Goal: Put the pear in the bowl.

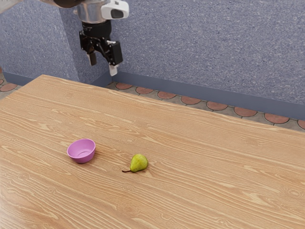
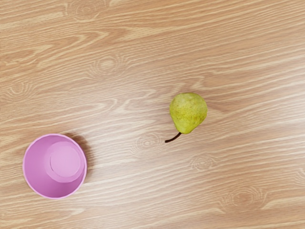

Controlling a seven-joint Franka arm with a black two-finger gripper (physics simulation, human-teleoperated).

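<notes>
We hold our gripper [image 1: 103, 66] high above the table [image 1: 205, 143], its two fingers spread wide with nothing between them, pointing down. In the exterior view we see the gripper's spread and its height over the wood; the wrist view looks down from our hand into the bowl [image 2: 35, 167], onto its round inner base. Well below our gripper, the yellow-green pear [image 2: 188, 113] lies on its side on the bare wood, outside the bowl and a little apart from it. The pear's long axis slants: its fat end is away from the exterior camera, and its neck points towards that camera and the exterior view's left. The thin dark stem [image 2: 174, 138] bends from the neck towards the bowl's side, though not straight at the bowl. The pink bowl also sits well below our gripper, upright, on the exterior view's left of the pear; we cannot tell which of the two is nearer our gripper. Past the table, the exterior view takes in reddish floor tiles [image 1: 217, 105] and the speckled blue-grey wall [image 1: 214, 43].
</notes>
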